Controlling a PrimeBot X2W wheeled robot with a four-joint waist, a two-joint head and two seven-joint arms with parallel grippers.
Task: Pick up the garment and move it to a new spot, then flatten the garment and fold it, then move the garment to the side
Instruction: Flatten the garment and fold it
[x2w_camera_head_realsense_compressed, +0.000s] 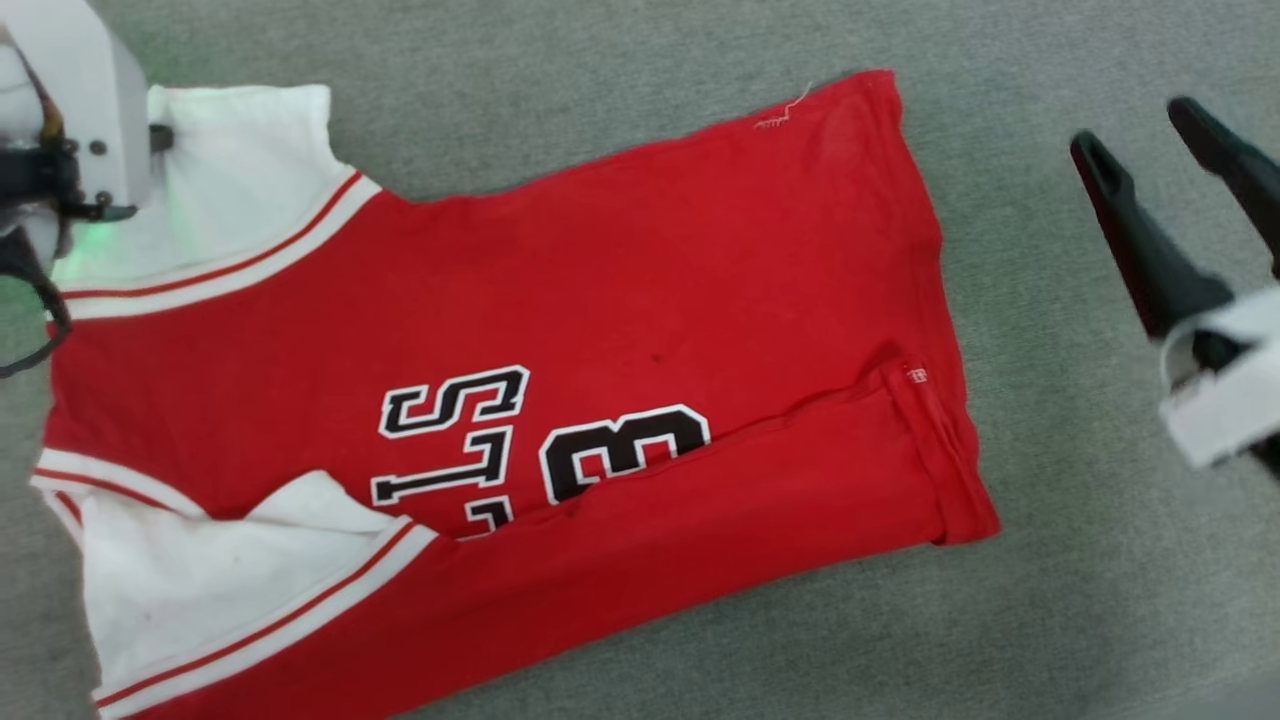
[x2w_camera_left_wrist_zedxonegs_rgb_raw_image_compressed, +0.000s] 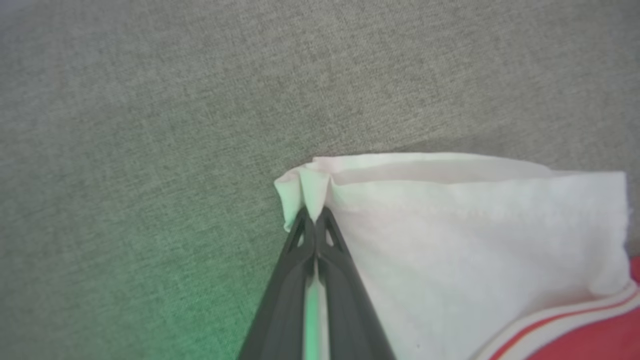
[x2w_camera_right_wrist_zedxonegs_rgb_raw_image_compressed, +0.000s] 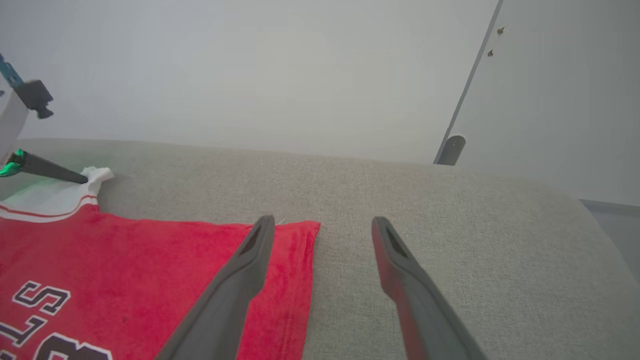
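Left arm's pale housing (x2w_camera_head_realsense_compressed: 70, 110) covers the corner of the upper white sleeve (x2w_camera_head_realsense_compressed: 240, 180) in the head view, so the grip can't be seen there. The left wrist view shows it: left end effector (x2w_camera_left_wrist_zedxonegs_rgb_raw_image_compressed: 315, 215) is pressed together, pinching a bunched corner of the white sleeve edge, with a green glow on cloth and fabric nearby. The garment (x2w_camera_head_realsense_compressed: 620, 300) lies spread sideways on the grey fabric surface (x2w_camera_head_realsense_compressed: 1080, 600), collar end toward the left, hem toward the right. A bit of its red lower left part, below the lower white sleeve (x2w_camera_head_realsense_compressed: 200, 580), is cut off by the bottom frame edge. A long red flap along the near side is folded over the front, hiding part of the black lettering (x2w_camera_head_realsense_compressed: 540, 440), so it is only partly readable. A loose pale thread (x2w_camera_head_realsense_compressed: 785, 115) sits at the far hem corner. Right end effector (x2w_camera_head_realsense_compressed: 1135, 128) is spread wide, holding nothing, apart from the garment and off its hem end. Behind the surface is a plain pale wall (x2w_camera_right_wrist_zedxonegs_rgb_raw_image_compressed: 250, 75), plus a small grey rounded piece (x2w_camera_right_wrist_zedxonegs_rgb_raw_image_compressed: 450, 150) at a panel's foot; can't tell what it is.
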